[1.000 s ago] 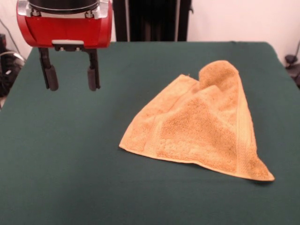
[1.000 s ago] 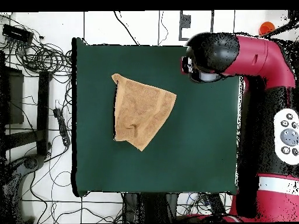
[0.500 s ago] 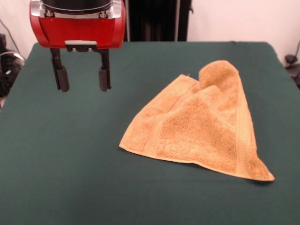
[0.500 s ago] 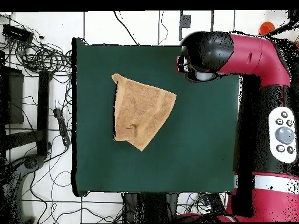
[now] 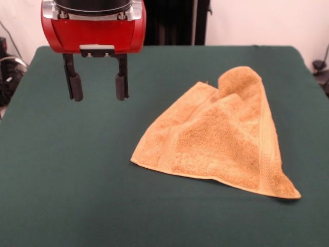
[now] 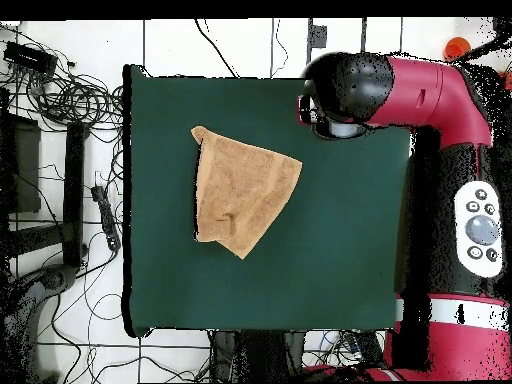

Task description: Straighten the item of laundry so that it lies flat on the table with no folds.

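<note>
The item of laundry (image 5: pixel 221 139) is a golden tan towel folded into a rough triangle, with a raised hump at its far corner. It lies right of centre on the green table (image 5: pixel 67 170). From above, the towel (image 6: pixel 240 190) sits in the table's upper left part. My gripper (image 5: pixel 98 87) hangs open above the table's far left area, well clear of the towel, with nothing between its fingers. In the overhead view the red and black arm head (image 6: pixel 345 95) covers the gripper near the table's (image 6: pixel 340 260) upper right corner.
Cables and dark stands (image 6: pixel 60 150) lie on the floor beyond the table's left edge in the overhead view. The red arm (image 6: pixel 450 130) runs along the table's right side.
My gripper has moved steadily to the right in the front view, nearer the towel, staying open. The towel has not moved.
</note>
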Robot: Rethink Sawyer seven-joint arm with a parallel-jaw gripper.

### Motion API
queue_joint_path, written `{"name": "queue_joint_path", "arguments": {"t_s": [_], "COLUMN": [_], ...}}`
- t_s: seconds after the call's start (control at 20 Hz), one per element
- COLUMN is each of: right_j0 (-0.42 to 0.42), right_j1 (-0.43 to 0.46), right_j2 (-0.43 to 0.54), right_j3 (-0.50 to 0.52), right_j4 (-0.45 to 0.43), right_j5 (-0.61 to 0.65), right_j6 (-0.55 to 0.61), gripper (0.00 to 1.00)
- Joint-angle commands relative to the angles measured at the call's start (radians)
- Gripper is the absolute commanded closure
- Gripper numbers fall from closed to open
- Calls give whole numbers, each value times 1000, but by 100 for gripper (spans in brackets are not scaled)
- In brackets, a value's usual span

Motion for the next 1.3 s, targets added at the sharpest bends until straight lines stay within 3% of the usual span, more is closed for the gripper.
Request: {"name": "queue_joint_path", "arguments": {"t_s": [0.05,1.3], "right_j0": [48,47], "right_j1": [46,54], "right_j2": [46,46], "right_j3": [85,63], "right_j4": [24,23], "right_j5": [2,30], "right_j6": [-45,-58], "gripper": [0,0]}}
